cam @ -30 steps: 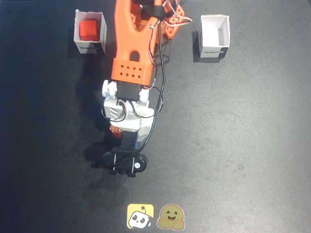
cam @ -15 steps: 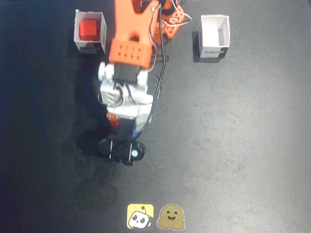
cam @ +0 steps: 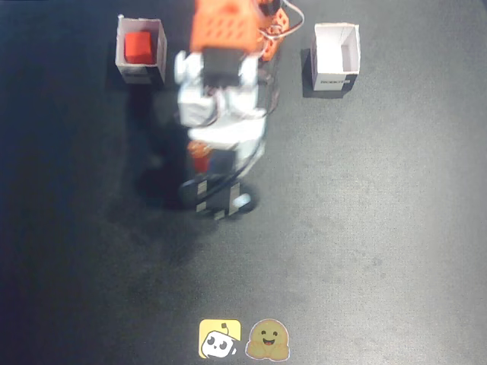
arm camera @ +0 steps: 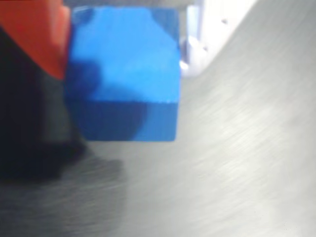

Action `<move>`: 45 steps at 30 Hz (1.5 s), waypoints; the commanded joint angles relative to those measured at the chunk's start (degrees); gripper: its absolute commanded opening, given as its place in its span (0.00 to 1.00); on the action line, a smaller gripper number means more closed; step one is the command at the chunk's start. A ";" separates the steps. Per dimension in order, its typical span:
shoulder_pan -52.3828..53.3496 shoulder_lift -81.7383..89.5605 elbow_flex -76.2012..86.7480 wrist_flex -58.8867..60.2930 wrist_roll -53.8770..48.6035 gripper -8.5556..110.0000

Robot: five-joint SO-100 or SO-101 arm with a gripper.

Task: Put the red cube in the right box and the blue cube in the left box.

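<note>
The wrist view is filled by the blue cube (arm camera: 123, 74), pinched between an orange finger (arm camera: 34, 34) on its left and a white finger (arm camera: 200, 42) on its right. My gripper (arm camera: 123, 59) is shut on it, above the dark mat. In the fixed view the gripper (cam: 218, 200) is blurred at mid-table and the arm hides the blue cube. The red cube (cam: 138, 46) lies inside the white box (cam: 122, 53) at the top left of the fixed view. The other white box (cam: 335, 72), at the top right, holds nothing.
The orange arm base (cam: 266, 34) stands between the two boxes at the top edge. Two stickers, one yellow (cam: 220, 338) and one brown (cam: 267, 340), lie at the bottom edge. A dark mat (cam: 380, 228) covers the table.
The arm has pulled back toward the top of the fixed view, carrying the gripper up the picture and slightly right. The red cube and both boxes have not moved.
</note>
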 commanded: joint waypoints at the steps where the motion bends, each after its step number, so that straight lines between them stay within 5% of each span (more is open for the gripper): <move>1: -5.63 4.22 -1.76 2.46 2.11 0.11; 45: -60.03 22.24 7.38 13.89 14.50 0.10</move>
